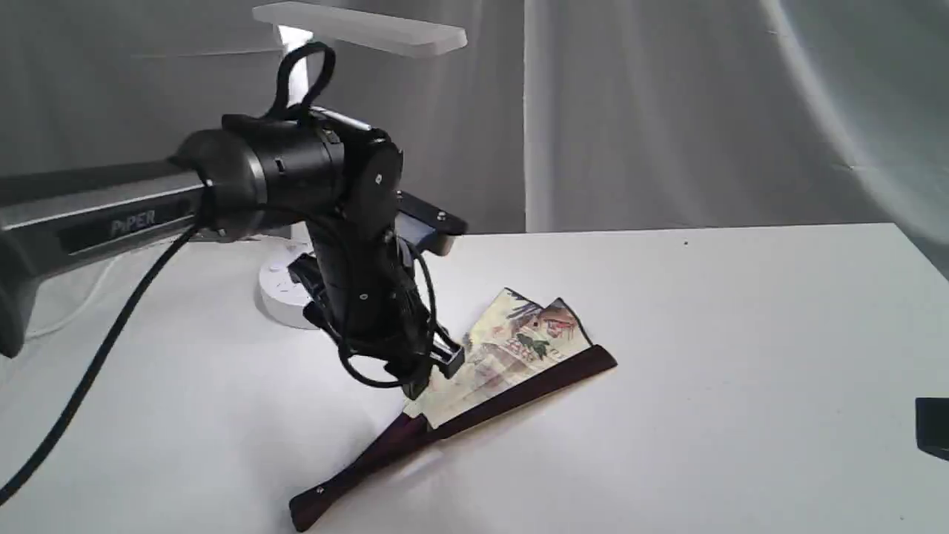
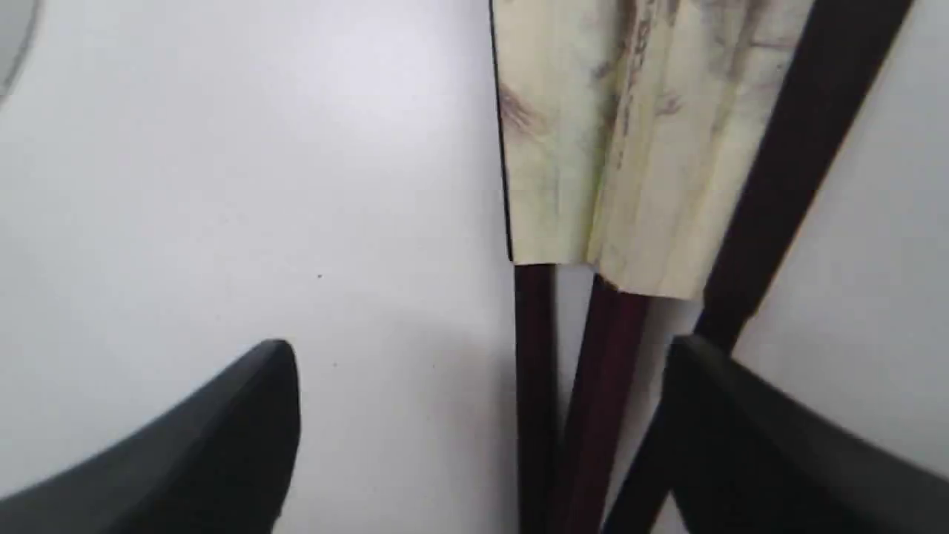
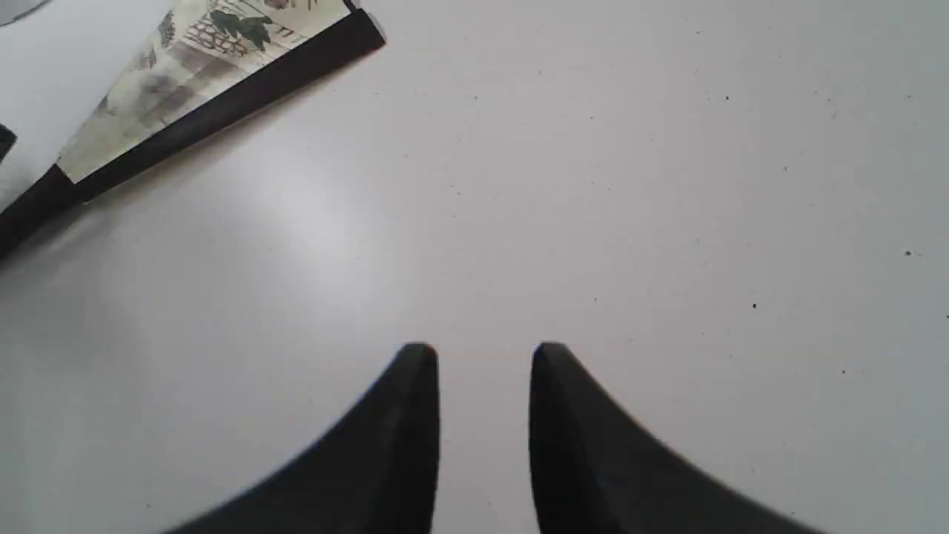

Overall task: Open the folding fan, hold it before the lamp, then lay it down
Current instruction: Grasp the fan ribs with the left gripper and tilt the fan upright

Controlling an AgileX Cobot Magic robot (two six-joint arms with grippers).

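White table (image 1: 741,334) holds the part-open folding fan (image 1: 511,348), left gripper (image 2: 482,348) gaping over it, arm (image 1: 296,178) hiding much of the lamp (image 1: 363,30)

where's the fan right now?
Exterior view, centre: the fan lies partly open on the table, to the right of the lamp, with the open left gripper poised over its ribs.

Before you, the fan (image 1: 519,345) has a matt, creased paper leaf (image 2: 630,148) and dark wood ribs (image 2: 534,371) with a slight sheen. The table (image 1: 741,334) is smooth, matt white, finely speckled. The lamp (image 1: 363,28) looks like smooth white plastic. Your left arm (image 1: 296,178) is black plastic with a soft gloss, joined to a brushed grey metal link; its cable (image 1: 96,363) looks rubbery. Behind hangs pale, wrinkled cloth (image 1: 667,111).
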